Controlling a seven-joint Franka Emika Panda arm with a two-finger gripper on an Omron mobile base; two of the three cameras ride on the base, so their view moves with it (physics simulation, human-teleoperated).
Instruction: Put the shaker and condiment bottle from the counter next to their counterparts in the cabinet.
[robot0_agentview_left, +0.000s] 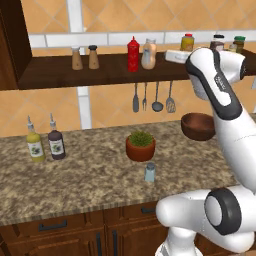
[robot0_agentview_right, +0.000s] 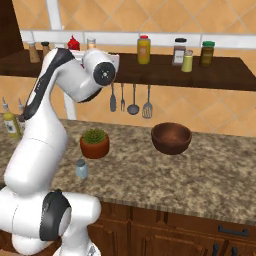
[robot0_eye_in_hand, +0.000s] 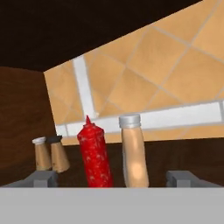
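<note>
Pincer released, wide open; condiment bottle upright in cabinet beside red bottle. Back out straight without clipping it, then go for shaker on tabletop

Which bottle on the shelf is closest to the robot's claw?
The peach bottle with the white cap. It stands right between the open claw's fingers, beside the red bottle; the yellow one is farther along.

speckled granite counter, dark wooden cabinet
</note>
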